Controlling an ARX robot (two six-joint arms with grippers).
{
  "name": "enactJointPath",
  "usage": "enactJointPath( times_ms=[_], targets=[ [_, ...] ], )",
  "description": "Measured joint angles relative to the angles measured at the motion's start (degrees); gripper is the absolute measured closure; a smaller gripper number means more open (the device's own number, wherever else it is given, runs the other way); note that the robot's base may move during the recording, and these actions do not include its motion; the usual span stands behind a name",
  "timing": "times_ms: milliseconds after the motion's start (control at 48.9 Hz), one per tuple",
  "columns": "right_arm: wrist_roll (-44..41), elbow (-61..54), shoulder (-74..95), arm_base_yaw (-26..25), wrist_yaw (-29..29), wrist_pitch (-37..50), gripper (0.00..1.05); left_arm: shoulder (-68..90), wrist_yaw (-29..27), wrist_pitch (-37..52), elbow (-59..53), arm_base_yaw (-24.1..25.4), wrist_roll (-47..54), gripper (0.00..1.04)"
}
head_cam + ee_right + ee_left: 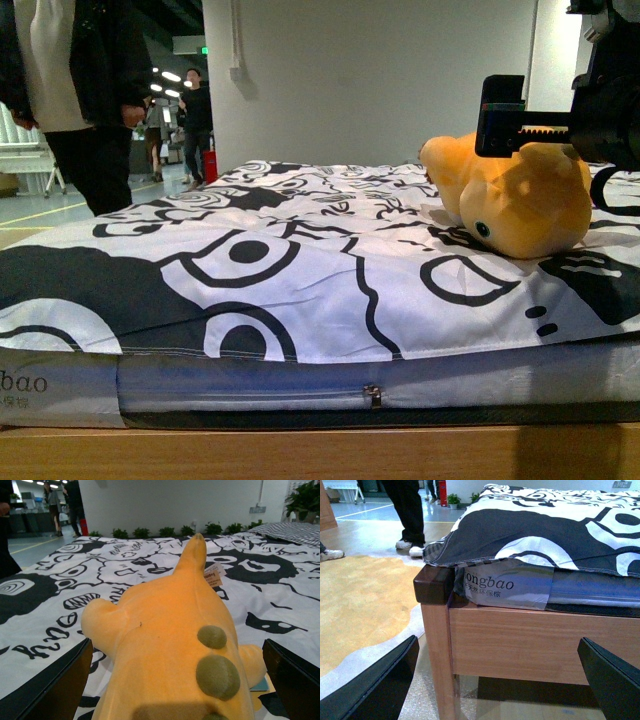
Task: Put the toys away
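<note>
Grasp step, prob: plush toy [520, 200] lay on bedspread [300, 250], R side. R gripper [540, 128] hung over it, jaws wide, empty; L gripper [492, 685] wide too. Next needed descent, then squeeze on body.

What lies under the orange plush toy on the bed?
The plush toy lies on the black-and-white patterned sheet covering the mattress. A small teal edge peeks from beneath it in the right wrist view; what it is, and the sheet directly beneath, are hidden.
</note>
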Motion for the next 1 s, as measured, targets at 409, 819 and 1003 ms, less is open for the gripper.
enactJointPath(
  times_ms=[409,819,1003],
  targets=[
    [-1.3,-3.1,5.6,1.7,0.4,-0.9,0.00,0.0,0.0,0.0,0.0,0.0,0.0,0.06],
    [-0.5,-10.5,-1.7,2.8,-0.3,3.2,0.54,0.0,0.0,0.0,0.0,0.0,0.0,0.06],
    [1.3,-15.4,-11.2,2.7,-3.6,2.6,0.77,0.0,0.0,0.0,0.0,0.0,0.0,0.06]
  ],
)
